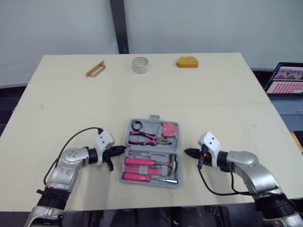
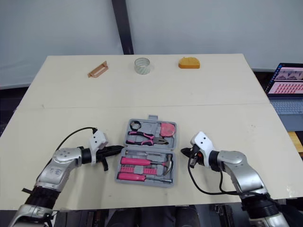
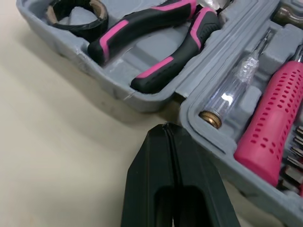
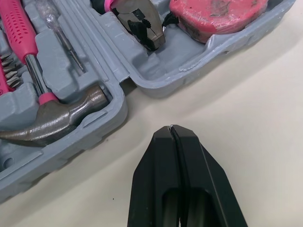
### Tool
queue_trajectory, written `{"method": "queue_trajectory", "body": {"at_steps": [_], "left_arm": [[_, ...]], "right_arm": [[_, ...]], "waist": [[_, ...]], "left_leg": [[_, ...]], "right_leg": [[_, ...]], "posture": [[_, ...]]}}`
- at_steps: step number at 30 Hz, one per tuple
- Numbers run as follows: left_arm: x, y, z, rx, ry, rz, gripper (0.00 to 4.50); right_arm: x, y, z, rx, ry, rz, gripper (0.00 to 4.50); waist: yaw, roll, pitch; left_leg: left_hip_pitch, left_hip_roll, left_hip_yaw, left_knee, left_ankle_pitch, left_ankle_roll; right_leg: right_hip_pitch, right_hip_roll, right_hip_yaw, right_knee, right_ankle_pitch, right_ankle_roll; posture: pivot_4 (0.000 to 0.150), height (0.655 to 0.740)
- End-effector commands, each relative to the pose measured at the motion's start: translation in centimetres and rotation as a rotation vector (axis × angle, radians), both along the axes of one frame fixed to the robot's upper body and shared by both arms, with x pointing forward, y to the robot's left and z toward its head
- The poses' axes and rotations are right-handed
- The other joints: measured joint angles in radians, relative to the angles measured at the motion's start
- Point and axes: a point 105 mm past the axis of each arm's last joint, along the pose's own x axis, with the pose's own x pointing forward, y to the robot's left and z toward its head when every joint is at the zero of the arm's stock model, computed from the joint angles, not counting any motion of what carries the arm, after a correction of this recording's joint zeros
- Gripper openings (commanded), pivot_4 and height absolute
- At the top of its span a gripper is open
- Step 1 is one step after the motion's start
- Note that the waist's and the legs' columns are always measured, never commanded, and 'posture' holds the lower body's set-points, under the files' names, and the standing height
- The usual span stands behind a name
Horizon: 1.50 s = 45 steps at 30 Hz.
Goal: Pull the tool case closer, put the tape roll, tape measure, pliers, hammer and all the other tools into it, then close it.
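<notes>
The grey tool case [image 1: 151,124] lies open near the table's front edge. Its far half holds a black tape roll [image 1: 137,126], pink-handled pliers [image 1: 144,137] and a pink tape measure [image 1: 169,129]. The near half holds a hammer [image 1: 172,164] and pink screwdrivers [image 1: 139,161]. My left gripper [image 1: 124,148] is shut, its tip at the case's left edge by the hinge [image 3: 177,97]. My right gripper [image 1: 186,152] is shut and empty, a short way off the case's right edge, level with the hammer head [image 4: 61,116].
Along the table's far edge lie a brown handle-like piece [image 1: 95,69], a clear tape roll [image 1: 140,65] and an orange-yellow bread-slice-shaped block [image 1: 187,62]. A laptop [image 1: 286,80] stands off the table to the right. Bare tabletop surrounds the case.
</notes>
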Motion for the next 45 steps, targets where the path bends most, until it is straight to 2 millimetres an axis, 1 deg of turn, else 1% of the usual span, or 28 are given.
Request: {"method": "queue_trajectory", "body": {"at_steps": [1, 6, 11, 18, 29, 34, 45], "left_arm": [[0.1, -0.8, 0.3, 0.003, -0.025, -0.032, 0.00], [0.1, -1.5, 0.2, -0.003, -0.025, -0.043, 0.00], [-0.3, -1.9, 0.2, -0.010, -0.022, -0.050, 0.00], [-2.0, -1.7, -0.2, 0.002, 0.014, -0.060, 0.00], [-4.5, -1.0, -1.1, 0.025, 0.074, -0.050, 0.00], [-5.5, -0.9, -1.9, 0.034, 0.105, -0.054, 0.00], [-6.5, -1.1, -2.2, 0.030, 0.133, -0.053, 0.00]], "right_arm": [[0.2, 1.1, 0.5, 0.017, -0.028, 0.018, 0.04], [-0.2, 2.2, 0.6, 0.035, -0.016, 0.047, 0.04], [-0.4, 2.7, 0.1, 0.030, 0.001, 0.063, 0.04], [-0.9, 3.2, -0.1, 0.034, 0.029, 0.097, 0.04], [-2.6, 3.5, -0.7, 0.035, 0.088, 0.137, 0.04], [-3.5, 3.4, -0.9, 0.034, 0.115, 0.144, 0.04], [-4.1, 3.4, -0.9, 0.036, 0.129, 0.145, 0.04]], "waist": [[0.000, 0.000, 0.000], [0.002, 0.000, 0.000], [0.001, 0.000, 0.000], [-0.001, 0.000, 0.000], [0.000, 0.000, 0.000], [0.000, 0.000, 0.000], [0.000, 0.000, 0.000]], "left_leg": [[0.000, 0.000, 0.000, 0.000, 0.000, 0.000], [0.000, 0.000, 0.000, 0.000, 0.000, 0.000], [0.000, 0.000, 0.000, 0.000, 0.000, 0.000], [0.000, 0.000, 0.000, -0.001, 0.000, 0.000], [0.001, 0.000, 0.000, -0.001, 0.000, 0.000], [0.001, 0.000, 0.000, -0.002, 0.000, 0.000], [0.001, 0.000, 0.000, -0.002, 0.000, 0.000]], "right_leg": [[0.000, 0.000, 0.000, 0.000, 0.000, 0.000], [0.000, 0.000, 0.000, 0.000, 0.000, 0.000], [0.000, 0.000, 0.000, 0.000, 0.000, 0.000], [0.000, 0.000, 0.000, 0.000, 0.000, 0.000], [0.000, 0.000, 0.000, 0.000, 0.000, 0.000], [0.000, 0.000, 0.000, 0.000, 0.000, 0.000], [0.000, 0.000, 0.000, -0.001, 0.000, 0.000]], "posture": [[0.150, 0.7400], [0.150, 0.7400], [0.150, 0.7400], [0.150, 0.7400], [0.150, 0.7400], [0.150, 0.7400], [0.150, 0.7400]]}}
